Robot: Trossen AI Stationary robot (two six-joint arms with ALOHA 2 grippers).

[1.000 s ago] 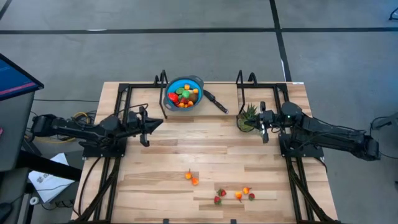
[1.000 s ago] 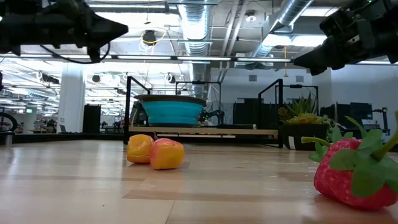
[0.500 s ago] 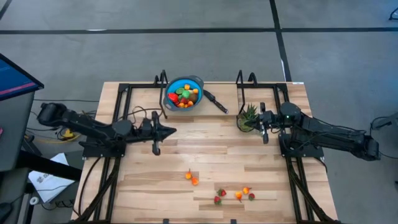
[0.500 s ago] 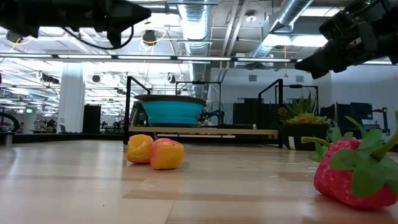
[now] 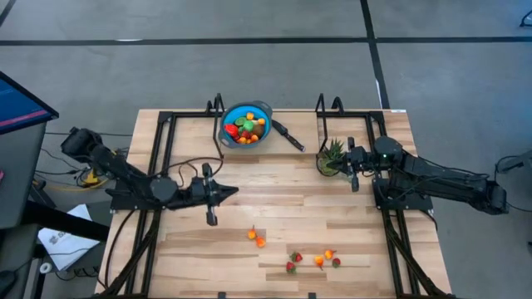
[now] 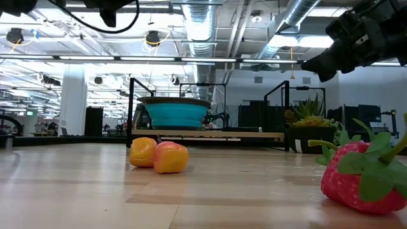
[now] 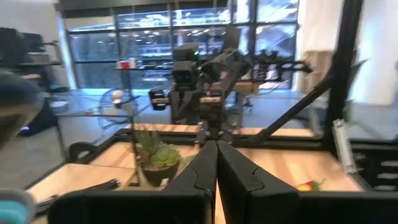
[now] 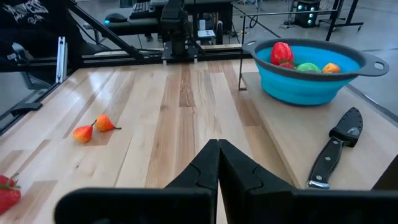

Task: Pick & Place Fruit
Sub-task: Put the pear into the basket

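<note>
Small toy fruits lie on the near half of the table: two orange pieces (image 5: 256, 238) and a cluster of strawberries and orange pieces (image 5: 316, 260). More fruit fills the blue bowl (image 5: 246, 123) at the far edge. The low view shows the two orange pieces (image 6: 158, 156) and one strawberry (image 6: 361, 178) close up. My left gripper (image 5: 235, 192) hovers shut over the middle-left of the table, pointing right, above and left of the orange pieces. My right gripper (image 5: 349, 159) is shut and hangs beside the spiky plant (image 5: 331, 157), holding nothing.
A black-handled knife (image 5: 290, 135) lies right of the bowl on the far side. The potted spiky plant stands right next to my right gripper. Black metal frames (image 5: 166, 137) run along both sides of the table. Bare wood (image 5: 283, 195) lies between the arms.
My left arm has reached out, carrying its shut gripper toward the table's right and near edge, closer to the two orange pieces. My right arm has stayed still. No fruit has moved.
</note>
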